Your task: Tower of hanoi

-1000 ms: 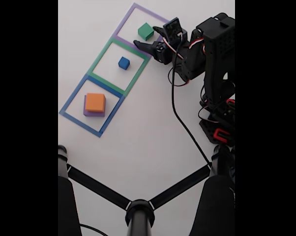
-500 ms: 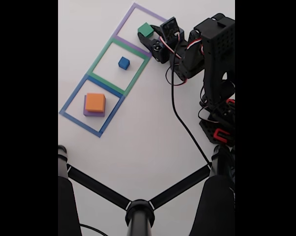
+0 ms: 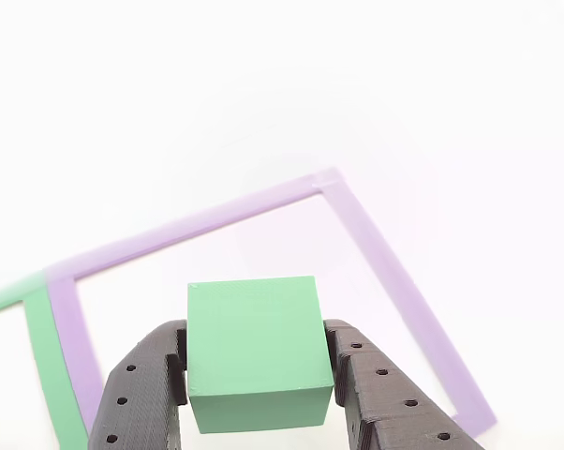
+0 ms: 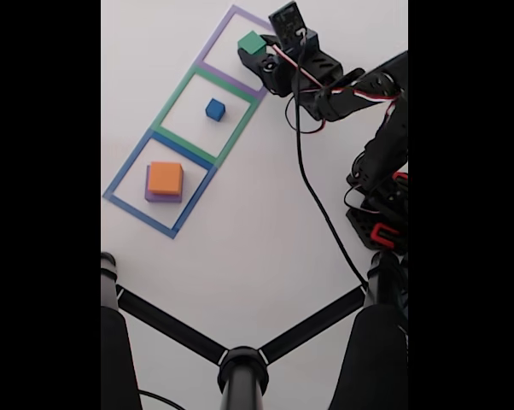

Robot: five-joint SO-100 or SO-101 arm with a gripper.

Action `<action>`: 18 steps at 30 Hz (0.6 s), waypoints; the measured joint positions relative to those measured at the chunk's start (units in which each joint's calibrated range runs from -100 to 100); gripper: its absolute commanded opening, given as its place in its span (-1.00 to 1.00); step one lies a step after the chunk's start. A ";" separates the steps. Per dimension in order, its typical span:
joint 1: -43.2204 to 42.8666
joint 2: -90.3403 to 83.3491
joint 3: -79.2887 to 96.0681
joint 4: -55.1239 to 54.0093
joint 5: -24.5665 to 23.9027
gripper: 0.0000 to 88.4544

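Inside the purple tape outline [image 4: 240, 38] at the 12 o'clock end of the white table [image 4: 240, 256], the black two-finger gripper [image 3: 256, 375] has its jaws closed in on the matte green foam block [image 3: 256, 352]. In the other view the two dark, hole-dotted fingers [image 3: 137, 398] press against the block's left and right sides, at 9 and 3 o'clock of it, with no gap showing, so the grasp looks firm; whether the block rests on the table or hangs just above it I cannot tell.

The fixed view shows the green block [image 4: 251, 43] partly hidden at the arm's tip, with the gripper [image 4: 255, 53] reaching in from 3 o'clock. It also shows the row of tape squares: the small blue foam cube [image 4: 215, 108] sits alone in the green tape outline [image 4: 206, 107], and the orange foam block [image 4: 165, 178] lies stacked on the flat purple foam block [image 4: 150, 195] inside the blue tape outline [image 4: 125, 175], toward 8 o'clock. A black cable [image 4: 312, 201] trails from the arm.
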 measured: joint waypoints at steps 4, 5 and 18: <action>0.16 -14.18 -3.31 21.75 0.00 -0.97; 0.16 -17.31 -5.05 27.77 0.00 -0.98; -8.27 -33.01 -54.57 111.88 0.00 -1.00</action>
